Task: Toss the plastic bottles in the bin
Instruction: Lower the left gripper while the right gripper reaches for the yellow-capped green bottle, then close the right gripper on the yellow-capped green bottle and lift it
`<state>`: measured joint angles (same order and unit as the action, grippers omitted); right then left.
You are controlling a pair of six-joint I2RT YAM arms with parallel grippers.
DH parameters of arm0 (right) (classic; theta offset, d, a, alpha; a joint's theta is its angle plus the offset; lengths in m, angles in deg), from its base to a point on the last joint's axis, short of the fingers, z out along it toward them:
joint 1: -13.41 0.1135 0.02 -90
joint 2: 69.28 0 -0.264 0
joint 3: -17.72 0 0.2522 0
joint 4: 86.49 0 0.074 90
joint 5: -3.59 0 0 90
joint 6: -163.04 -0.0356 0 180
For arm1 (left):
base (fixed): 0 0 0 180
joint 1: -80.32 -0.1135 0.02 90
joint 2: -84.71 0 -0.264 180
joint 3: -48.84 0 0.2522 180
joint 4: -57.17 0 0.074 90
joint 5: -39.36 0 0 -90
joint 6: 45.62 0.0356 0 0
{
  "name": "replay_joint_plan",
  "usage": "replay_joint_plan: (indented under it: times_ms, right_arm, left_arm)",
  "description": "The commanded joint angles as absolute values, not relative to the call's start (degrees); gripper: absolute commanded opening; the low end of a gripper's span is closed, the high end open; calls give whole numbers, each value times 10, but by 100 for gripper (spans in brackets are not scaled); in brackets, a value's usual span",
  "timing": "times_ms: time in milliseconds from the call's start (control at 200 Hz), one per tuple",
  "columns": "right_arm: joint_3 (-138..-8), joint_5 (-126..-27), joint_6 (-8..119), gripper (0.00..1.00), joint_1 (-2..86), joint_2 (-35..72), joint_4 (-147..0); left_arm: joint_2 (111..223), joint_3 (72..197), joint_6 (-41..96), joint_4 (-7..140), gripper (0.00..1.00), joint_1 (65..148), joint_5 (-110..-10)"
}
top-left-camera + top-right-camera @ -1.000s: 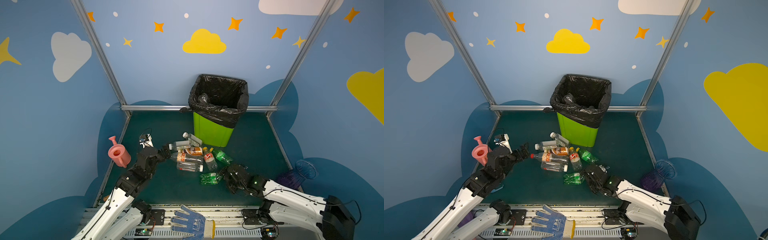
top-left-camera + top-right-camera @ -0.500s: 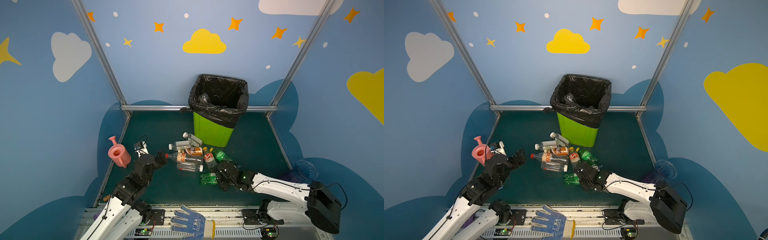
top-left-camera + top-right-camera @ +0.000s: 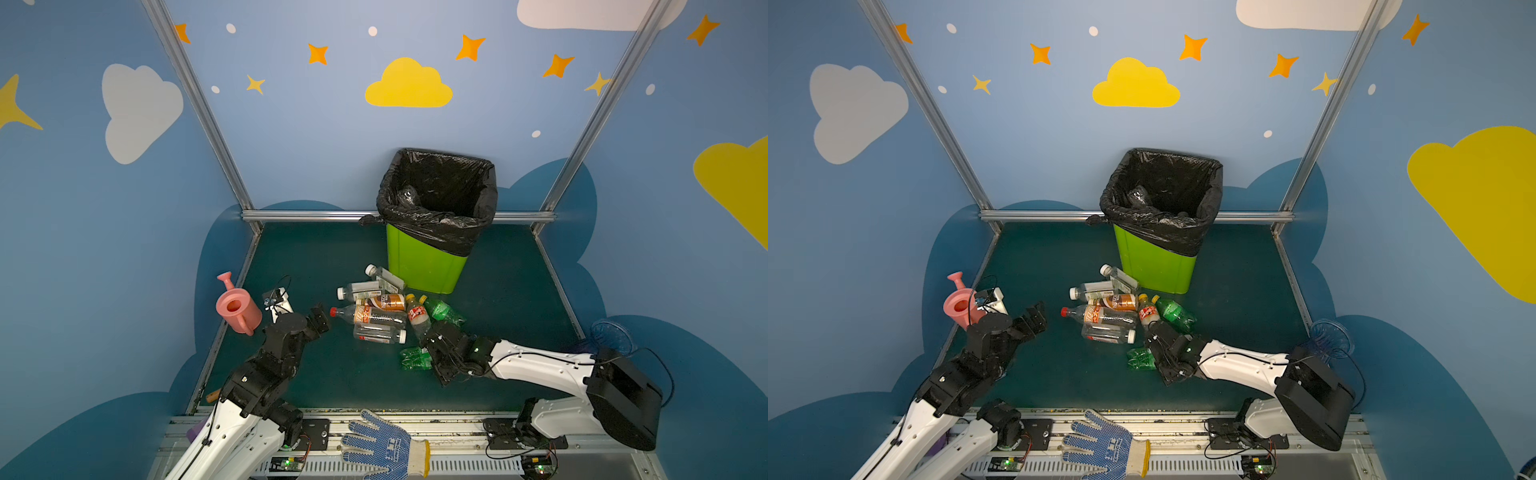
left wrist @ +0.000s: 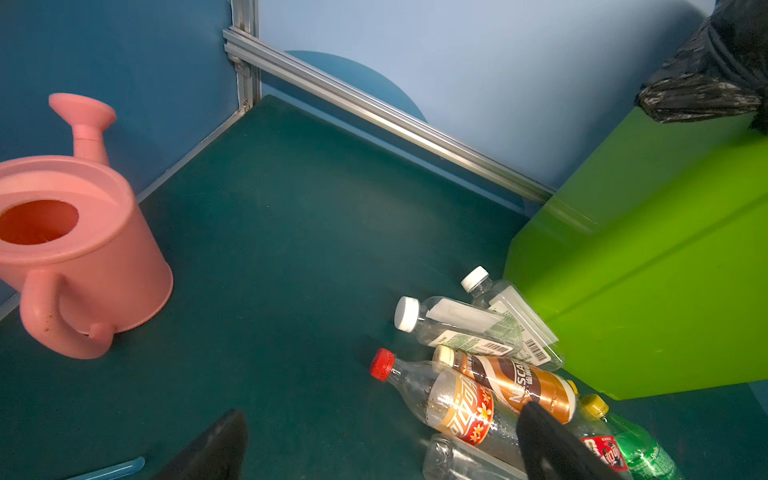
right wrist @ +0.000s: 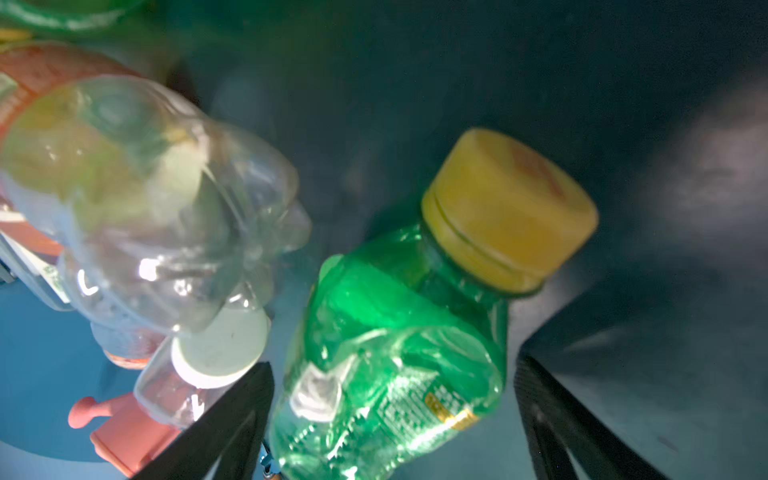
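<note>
Right hand (image 5: 390, 374) low on tabletop (image 3: 332, 257), fingers apart astride crushed green bottle (image 5: 395, 353) with yellow cap, not clamped. Left hand (image 3: 319, 322) spread wide, empty. Bottle pile (image 3: 378, 316) beyond, at foot of green bin (image 3: 419, 266). Black liner (image 3: 436, 232) holds one clear bottle (image 3: 406, 195).

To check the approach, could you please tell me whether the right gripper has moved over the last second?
Yes: in a top view the right gripper has slid left to straddle the crushed green bottle, which lies where it lay.

White arms (image 3: 536, 365) — bulky black joints (image 3: 623, 399)
</note>
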<state>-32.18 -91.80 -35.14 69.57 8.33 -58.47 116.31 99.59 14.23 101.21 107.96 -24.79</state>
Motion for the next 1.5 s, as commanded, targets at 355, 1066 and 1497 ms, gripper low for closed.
replay_joint_plan:
  times_ms: [355,1066,1497]
  right_arm:
    - [-361,-872,-329,79,683,183,-576]
    - [-322,-951,-150,62,614,-13,-497]
    - [-506,-1032,230,56,481,-228,-411]
  left_arm:
    - [1154,982,135,1023,100,1073,-237]
    - [1146,966,113,1043,100,1068,-223]
    - [1162,946,94,1031,100,1065,-233]
